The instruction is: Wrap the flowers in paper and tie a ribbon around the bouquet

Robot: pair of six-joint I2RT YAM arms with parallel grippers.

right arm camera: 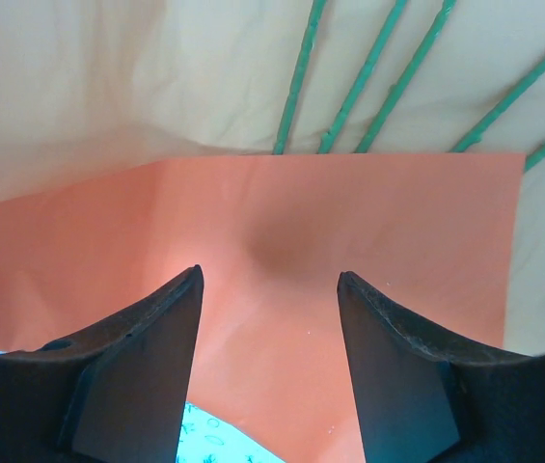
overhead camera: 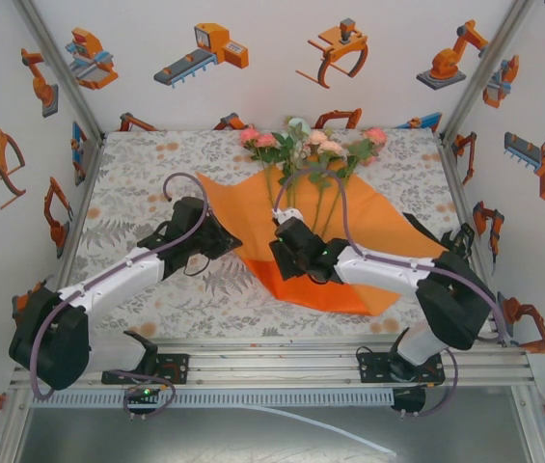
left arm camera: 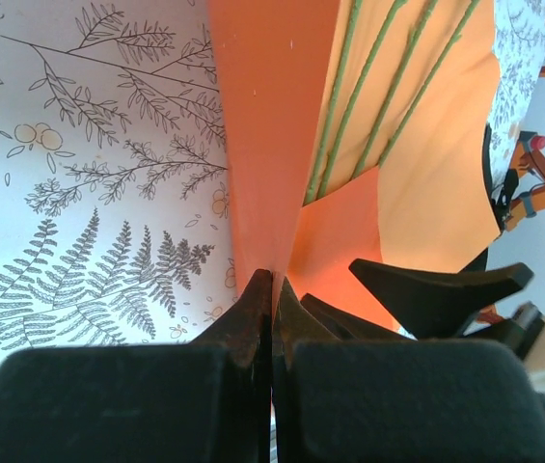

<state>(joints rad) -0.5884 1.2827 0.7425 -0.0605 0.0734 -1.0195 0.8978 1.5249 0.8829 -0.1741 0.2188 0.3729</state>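
The flowers [overhead camera: 313, 145] lie at the back of the table, their thin green stems [overhead camera: 301, 207] running down over the orange paper [overhead camera: 378, 241]. My left gripper [overhead camera: 226, 234] is shut on the paper's left edge [left arm camera: 272, 145] and holds it up as a standing fold beside the stems [left arm camera: 349, 96]. My right gripper [overhead camera: 289, 253] is open, its jaws standing wide just above a folded-up orange flap [right arm camera: 349, 231] that covers the stem ends [right arm camera: 349, 87]. Its black fingers [left arm camera: 436, 289] show close to the left jaws. A dark strip [overhead camera: 422, 228] runs along the paper's right edge; I cannot tell whether it is the ribbon.
A grey leaf-print tablecloth [overhead camera: 137, 207] covers the table. White walls with orange robot stickers close in the left, back and right sides. An aluminium rail [overhead camera: 272, 359] runs along the near edge between the arm bases.
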